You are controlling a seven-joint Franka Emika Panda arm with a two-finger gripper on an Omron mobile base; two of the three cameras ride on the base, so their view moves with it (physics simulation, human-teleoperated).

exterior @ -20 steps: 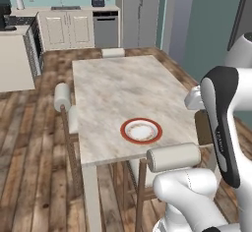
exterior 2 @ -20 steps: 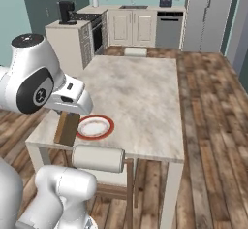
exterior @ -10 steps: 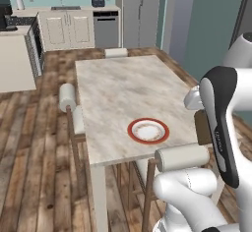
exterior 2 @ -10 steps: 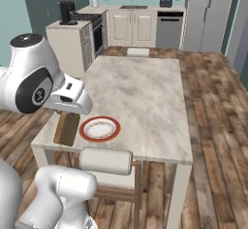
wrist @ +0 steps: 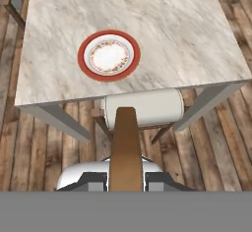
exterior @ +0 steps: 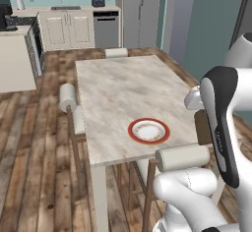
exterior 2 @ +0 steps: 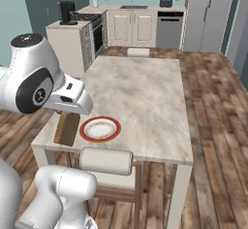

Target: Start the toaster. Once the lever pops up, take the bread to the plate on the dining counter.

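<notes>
Hand view: pincer [wrist: 126,182] grips bread [wrist: 125,147] near plate [wrist: 109,55].

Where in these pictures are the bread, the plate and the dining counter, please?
bread [wrist: 126,147], hand view, middle of the slice seen edge-on.
plate [exterior 2: 100,128], right base view, its white centre.
dining counter [exterior: 118,86], left base view, bare marble top.

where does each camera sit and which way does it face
Left base view: behind the arm's left, facing the dining counter; the white arm rises at right.
Right base view: behind its right, same counter; the arm rises at left.
Hand view: looks down along the gripper, shut on the bread.
All share the plate.
</notes>
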